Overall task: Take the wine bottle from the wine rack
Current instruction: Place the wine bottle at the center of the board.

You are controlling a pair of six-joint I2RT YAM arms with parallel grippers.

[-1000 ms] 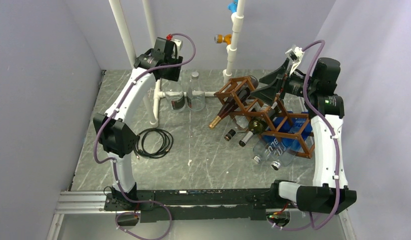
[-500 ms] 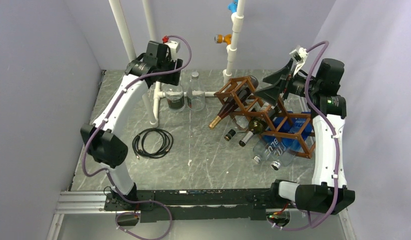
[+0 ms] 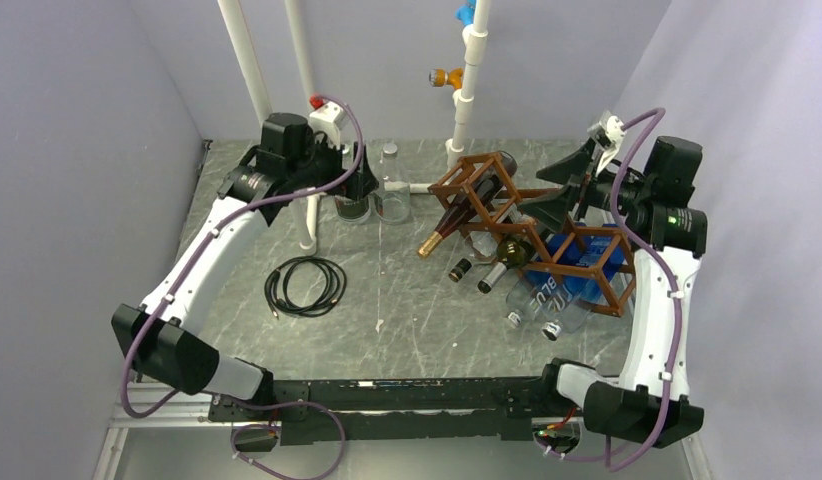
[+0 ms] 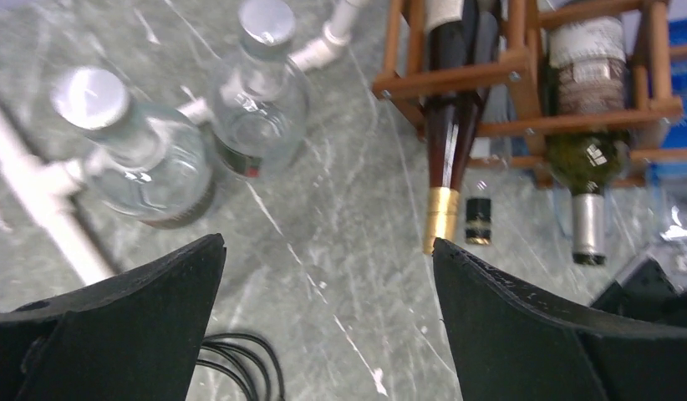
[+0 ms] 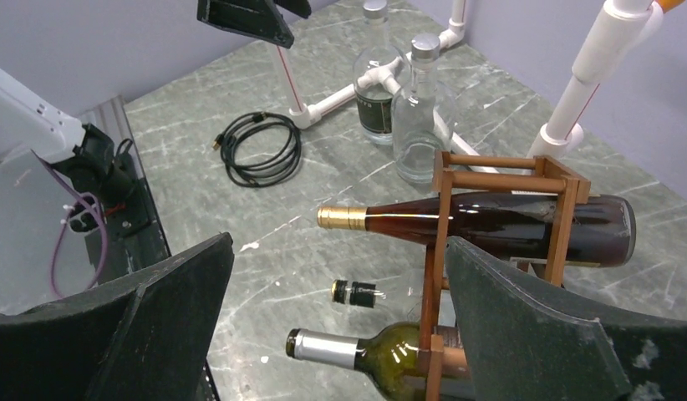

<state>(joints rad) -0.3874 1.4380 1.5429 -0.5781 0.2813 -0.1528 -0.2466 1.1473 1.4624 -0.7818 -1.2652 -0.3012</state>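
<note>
- Our left gripper (image 4: 325, 242) is spread wide and holds nothing.
- The wine bottle (image 4: 451, 125) lies just ahead of its right finger. The gold tip points at us, and the body rests inside the wine rack (image 4: 396, 42).
- Our right gripper (image 5: 338, 242) is wide and empty too, and the bottle lies just past it.

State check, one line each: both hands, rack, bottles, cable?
left hand, open, empty, over the table.
right hand, open, empty, touching no bottle.
wine rack, standing on the table, holding bottles.
brown bottle, lying in a top cell, gold-foiled neck sticking out.
green bottle, lying in a lower cell, silver-foiled neck sticking out.
clear bottles, upright, capped.
black cable, coiled on the table.
</note>
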